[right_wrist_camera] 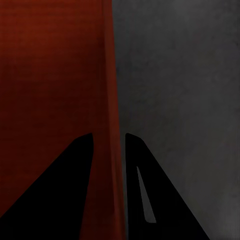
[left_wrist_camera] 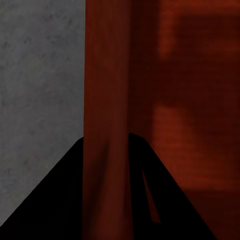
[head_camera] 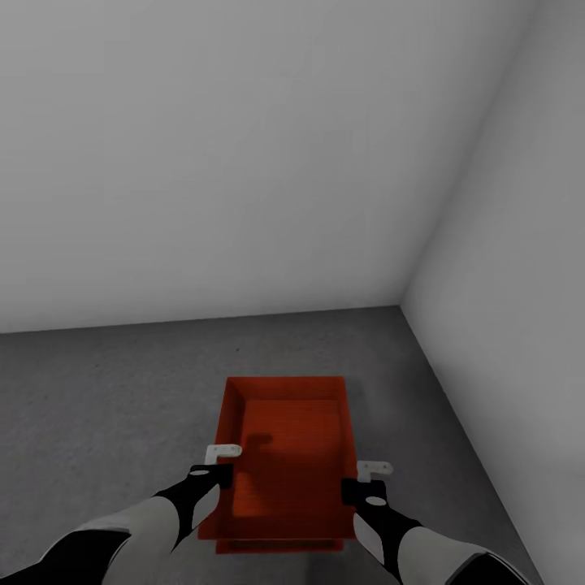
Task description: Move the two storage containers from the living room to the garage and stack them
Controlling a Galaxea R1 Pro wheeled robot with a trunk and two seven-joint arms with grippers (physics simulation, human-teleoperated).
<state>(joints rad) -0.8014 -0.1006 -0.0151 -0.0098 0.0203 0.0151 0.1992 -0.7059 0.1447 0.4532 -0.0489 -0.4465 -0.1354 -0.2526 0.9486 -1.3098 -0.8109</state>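
container (head_camera: 286,455) between both tools, long axis running away from the robot, above garage floor (head_camera: 106,390) near the corner | left tool (head_camera: 221,461) clamps left wall | right tool (head_camera: 367,479) clamps right wall | lower straight down

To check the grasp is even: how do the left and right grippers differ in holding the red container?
The left gripper straddles the container at its left wall; the right gripper straddles its right wall. The left gripper sits slightly farther from the robot than the right gripper. Both have one finger inside, one outside.
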